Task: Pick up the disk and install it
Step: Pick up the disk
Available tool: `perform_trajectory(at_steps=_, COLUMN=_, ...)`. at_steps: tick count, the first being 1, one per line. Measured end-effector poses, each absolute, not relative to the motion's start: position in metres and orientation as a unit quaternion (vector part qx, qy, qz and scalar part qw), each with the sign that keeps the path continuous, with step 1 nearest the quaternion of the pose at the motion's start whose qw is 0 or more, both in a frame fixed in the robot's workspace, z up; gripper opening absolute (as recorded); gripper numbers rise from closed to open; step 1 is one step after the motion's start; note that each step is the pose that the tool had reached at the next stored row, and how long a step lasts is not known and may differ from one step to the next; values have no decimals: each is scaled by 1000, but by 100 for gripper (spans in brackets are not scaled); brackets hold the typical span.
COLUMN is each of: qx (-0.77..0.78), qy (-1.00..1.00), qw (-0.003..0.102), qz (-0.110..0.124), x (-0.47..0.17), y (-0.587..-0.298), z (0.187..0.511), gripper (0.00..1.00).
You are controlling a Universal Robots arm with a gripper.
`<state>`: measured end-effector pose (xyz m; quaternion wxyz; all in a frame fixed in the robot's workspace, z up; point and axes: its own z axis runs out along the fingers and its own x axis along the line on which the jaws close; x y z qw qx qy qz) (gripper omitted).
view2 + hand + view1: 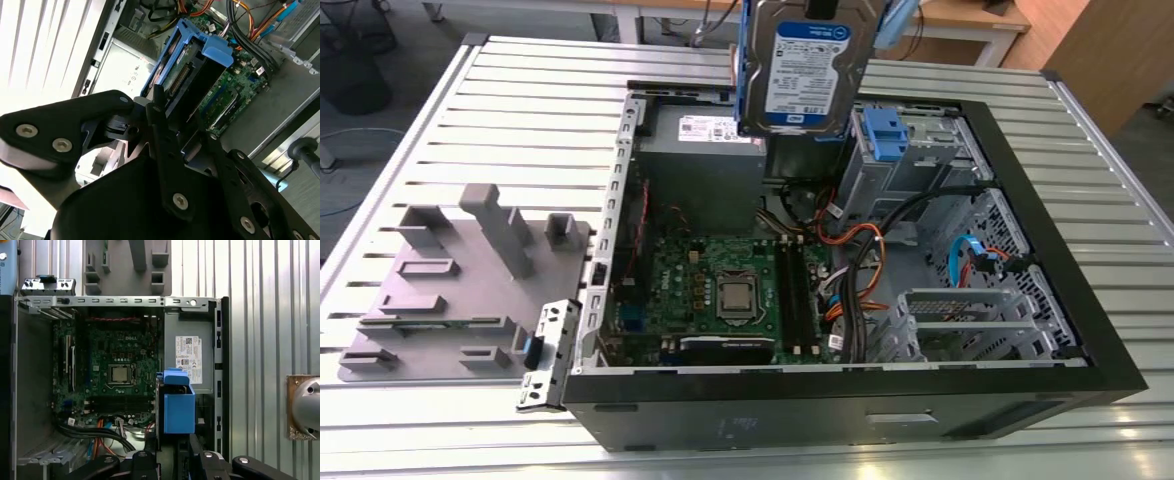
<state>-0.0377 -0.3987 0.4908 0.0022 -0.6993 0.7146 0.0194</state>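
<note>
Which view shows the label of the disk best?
The exterior view: the disk hangs above the open case with its blue-and-white label facing the camera. Both wrist views show it edge-on, mainly its blue carrier.

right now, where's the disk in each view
Exterior view: the disk at top centre, label facing the camera, above the power-supply box.
Second wrist view: the disk in its blue rails, between that box and the motherboard.
First wrist view: the disk end-on, blue, beside that box.
Shared landmark: the box's white sticker.
</note>
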Motion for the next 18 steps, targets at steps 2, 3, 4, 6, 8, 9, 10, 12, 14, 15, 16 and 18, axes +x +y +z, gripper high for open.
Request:
perform_trajectory(at_steps=2, qx=-699, qy=715, qw=2, qz=19, x=-31, y=-399, z=491, gripper=35)
perform_trajectory(at_steps=3, qx=-699, qy=715, qw=2, qz=19, x=-28, y=-399, z=491, gripper=35)
perform_trajectory(at_steps=4, qx=-699, qy=715, qw=2, qz=19, x=-26, y=-399, z=491, gripper=35)
perform_trajectory(at_steps=6, qx=-699, qy=715, qw=2, qz=19, x=-21, y=-399, z=490, gripper=35)
perform_trajectory(at_steps=8, qx=-699, qy=715, qw=2, qz=19, x=-16, y=-399, z=490, gripper=35)
perform_trajectory(at_steps=9, qx=-699, qy=715, qw=2, qz=19, x=-15, y=-399, z=490, gripper=35)
perform_trajectory(at_steps=10, qx=-699, qy=715, qw=2, qz=19, x=-14, y=-399, z=490, gripper=35)
perform_trajectory(at_steps=12, qx=-699, qy=715, qw=2, qz=19, x=-14, y=-399, z=490, gripper=35)
perform_trajectory(at_steps=14, qx=-699, qy=715, qw=2, qz=19, x=-14, y=-399, z=490, gripper=35)
perform_trajectory(at_steps=15, qx=-699, qy=715, qw=2, qz=19, x=-14, y=-399, z=490, gripper=35)
perform_trajectory(at_steps=16, qx=-699, qy=715, qw=2, qz=19, x=-14, y=-399, z=490, gripper=35)
perform_trajectory(at_steps=18, qx=-699, qy=715, qw=2, qz=19, x=-14, y=-399, z=490, gripper=35)
